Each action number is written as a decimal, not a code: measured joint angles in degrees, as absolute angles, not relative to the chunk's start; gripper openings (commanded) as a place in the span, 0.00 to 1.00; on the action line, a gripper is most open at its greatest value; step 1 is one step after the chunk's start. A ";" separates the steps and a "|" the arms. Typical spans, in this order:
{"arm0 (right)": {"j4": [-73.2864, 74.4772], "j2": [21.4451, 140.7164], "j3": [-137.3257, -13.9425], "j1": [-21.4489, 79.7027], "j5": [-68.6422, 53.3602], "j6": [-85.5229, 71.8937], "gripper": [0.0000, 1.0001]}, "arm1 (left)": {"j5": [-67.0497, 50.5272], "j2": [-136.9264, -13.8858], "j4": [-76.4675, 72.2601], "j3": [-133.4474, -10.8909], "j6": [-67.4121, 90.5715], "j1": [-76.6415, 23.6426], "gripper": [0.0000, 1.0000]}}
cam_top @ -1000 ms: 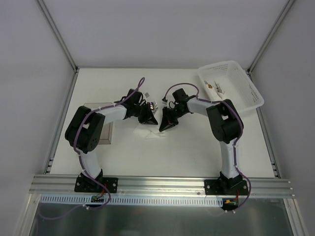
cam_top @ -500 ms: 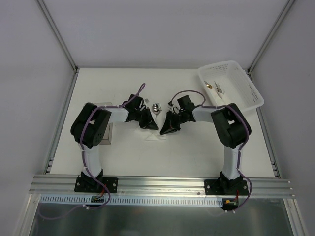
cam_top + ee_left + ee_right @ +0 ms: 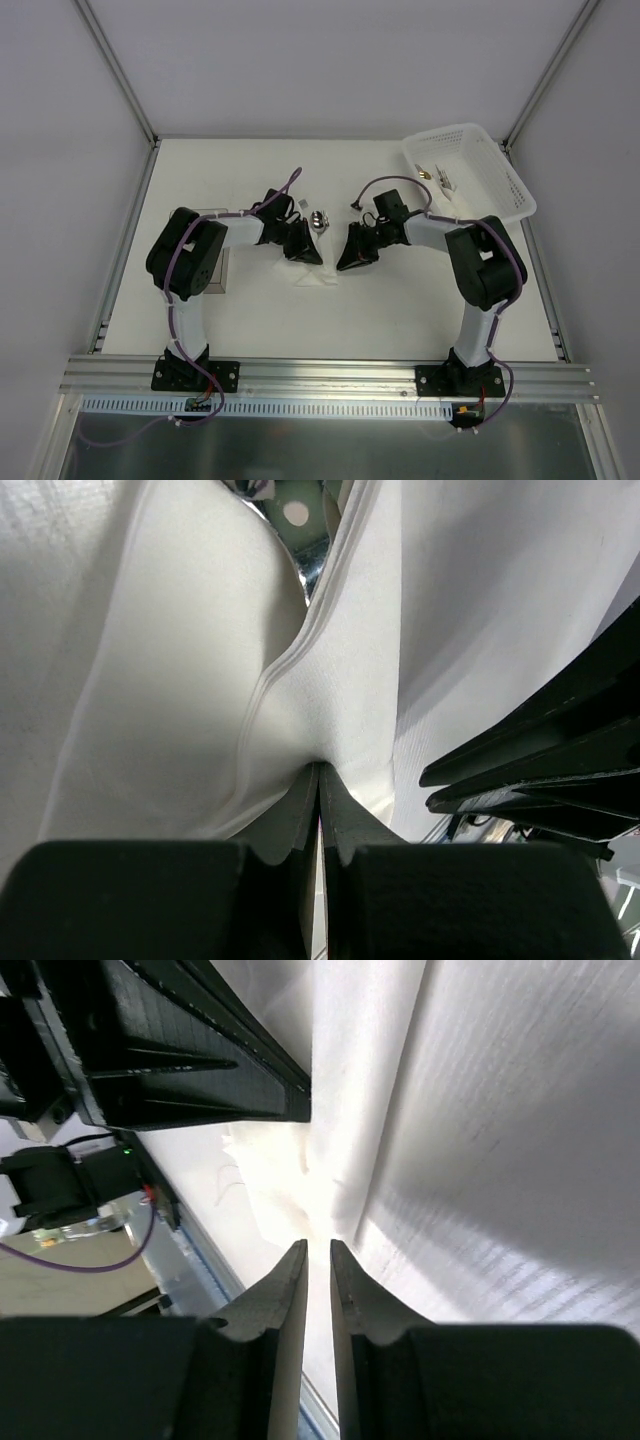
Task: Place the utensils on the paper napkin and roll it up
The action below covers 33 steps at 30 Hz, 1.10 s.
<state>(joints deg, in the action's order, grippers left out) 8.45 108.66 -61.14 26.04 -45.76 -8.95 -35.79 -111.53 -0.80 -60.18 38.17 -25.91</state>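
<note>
Here we see the left jaws pinched shut on a fold of the paper napkin [image 3: 330, 680], bunched at the centre of the bench [image 3: 400, 310]. The right jaws stand narrowly parted at its edge. A spoon [image 3: 318, 219] pokes out at the napkin's 12 o'clock, and the basket [image 3: 507, 190] sits at the bench's 2 o'clock.

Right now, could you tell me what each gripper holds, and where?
The left gripper is shut on a fold of the napkin. The right gripper is at the napkin too; whether it holds cannot be told.
</note>
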 measured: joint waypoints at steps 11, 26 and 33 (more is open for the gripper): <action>10.26 110.19 -61.04 27.68 -43.51 -5.78 0.22 | -36.10 -112.55 4.43 -63.57 32.67 -25.96 0.00; 1.58 111.57 -57.56 34.06 -44.99 -13.93 0.22 | -38.09 -113.21 8.23 -64.75 29.58 -25.93 0.00; 3.86 108.40 -56.95 33.12 -45.45 -13.45 0.22 | -38.52 -113.47 8.45 -64.95 28.64 -25.93 0.00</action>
